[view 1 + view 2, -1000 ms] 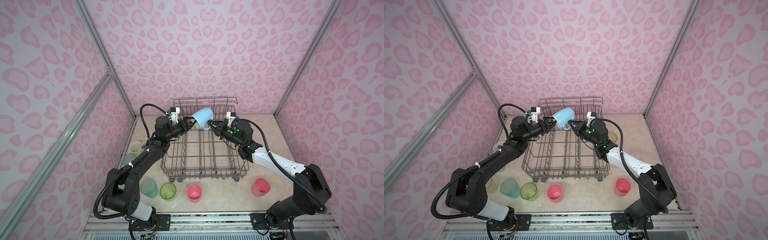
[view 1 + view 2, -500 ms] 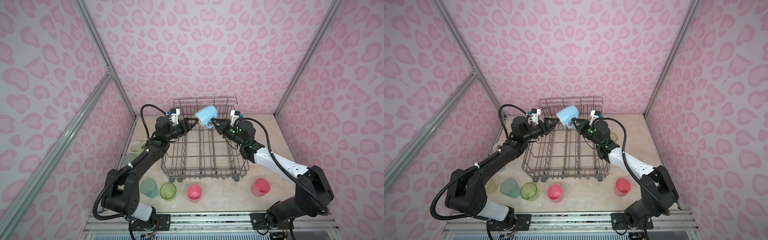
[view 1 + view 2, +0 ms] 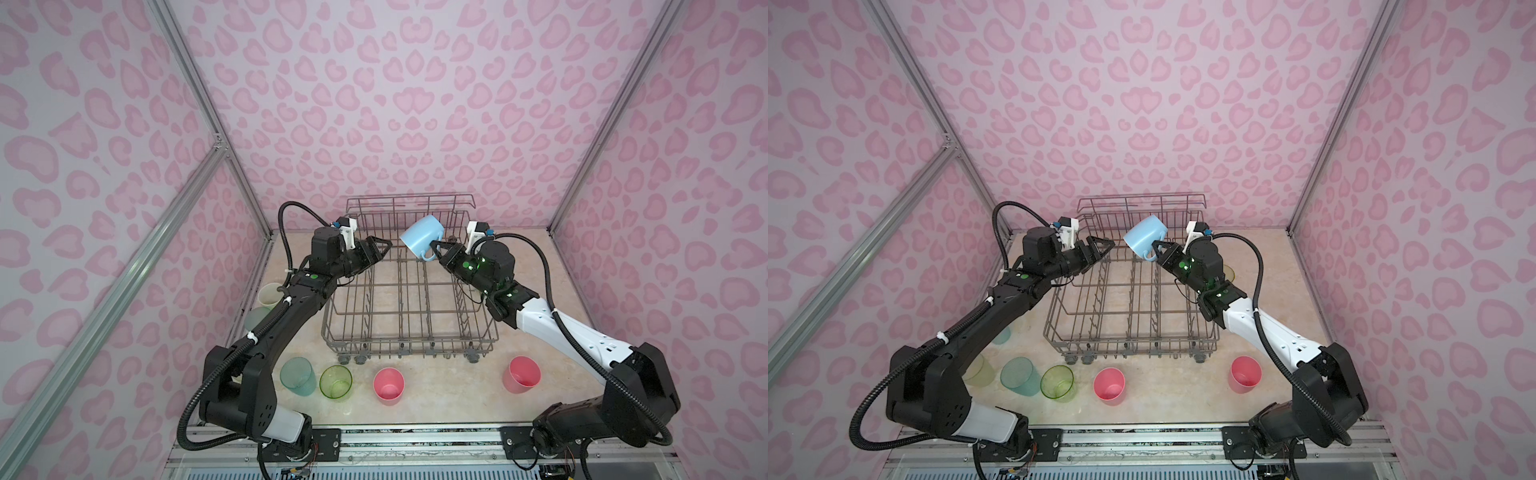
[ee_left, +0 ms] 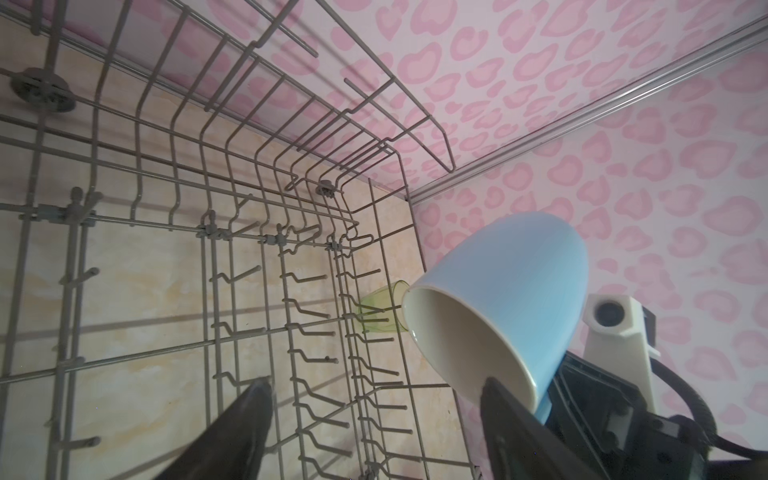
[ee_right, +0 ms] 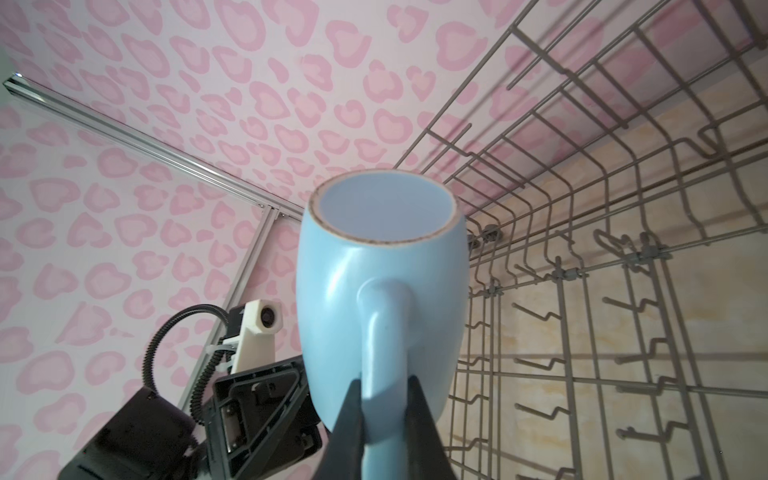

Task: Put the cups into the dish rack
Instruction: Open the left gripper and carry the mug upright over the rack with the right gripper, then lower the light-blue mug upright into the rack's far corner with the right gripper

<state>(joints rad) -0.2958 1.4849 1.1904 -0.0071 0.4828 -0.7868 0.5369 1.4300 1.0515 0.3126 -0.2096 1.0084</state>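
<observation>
A light-blue mug [image 3: 422,236] [image 3: 1144,239] hangs tilted over the back of the dish rack [image 3: 409,345] [image 3: 1129,345], mouth down and to the left. My right gripper [image 3: 434,249] [image 5: 384,380] is shut on the mug's handle [image 5: 384,332]. My left gripper [image 3: 384,245] [image 4: 374,380] stands open just left of the mug [image 4: 511,291], holding nothing. Along the front stand a teal cup [image 3: 297,376], a lime-green cup [image 3: 336,382] and two pink cups [image 3: 388,386] [image 3: 521,374].
A beige cup [image 3: 270,294] and a pale teal one [image 3: 257,318] stand by the left wall behind my left arm. Another lime-green cup [image 3: 1228,272] [image 4: 380,307] sits right of the rack, behind my right arm. The rack's tall back rail [image 3: 411,201] rises behind the mug.
My left gripper has opened wider and stayed about where it was. The right gripper keeps the handle and has carried the mug slightly right.
</observation>
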